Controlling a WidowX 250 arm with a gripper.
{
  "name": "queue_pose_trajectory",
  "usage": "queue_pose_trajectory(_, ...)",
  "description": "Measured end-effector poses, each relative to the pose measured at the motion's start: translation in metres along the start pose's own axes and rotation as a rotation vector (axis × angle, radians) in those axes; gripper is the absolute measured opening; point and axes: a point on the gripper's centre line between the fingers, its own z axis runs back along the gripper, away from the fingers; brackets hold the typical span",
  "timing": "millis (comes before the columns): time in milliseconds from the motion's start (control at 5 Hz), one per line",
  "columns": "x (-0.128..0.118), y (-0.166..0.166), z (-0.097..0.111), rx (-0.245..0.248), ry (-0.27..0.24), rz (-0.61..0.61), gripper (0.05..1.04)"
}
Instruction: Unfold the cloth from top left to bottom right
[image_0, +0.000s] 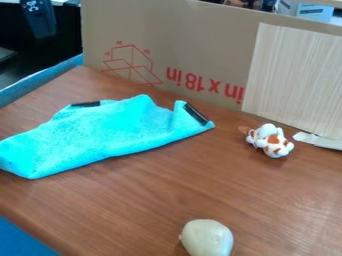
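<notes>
A bright turquoise cloth lies folded on the left and middle of the brown table, stretching from the left edge toward the cardboard. Its upper edge is uneven, with a raised peak near the middle. One black strip shows at its upper left edge and another at its right end, beside the pointed right corner. The cloth's lower edge runs slanting from lower left up to the right. How its layers lie underneath is hidden.
Cardboard with a light wooden panel stands along the table's back. A white-and-brown toy sits right of the cloth, near a whitish strip. A pale rounded object lies at the front.
</notes>
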Motion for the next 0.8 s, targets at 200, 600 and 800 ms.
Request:
queue_pose_trajectory(200, -0.002, 0.002, -0.015, -0.044, 0.010, 0.006, 1.000)
queue_pose_trajectory(600, -0.011, 0.028, -0.052, -0.077, -0.018, 0.022, 1.000)
queue_pose_trajectory(800, -0.002, 0.032, -0.063, -0.046, -0.098, -0.014, 1.000)
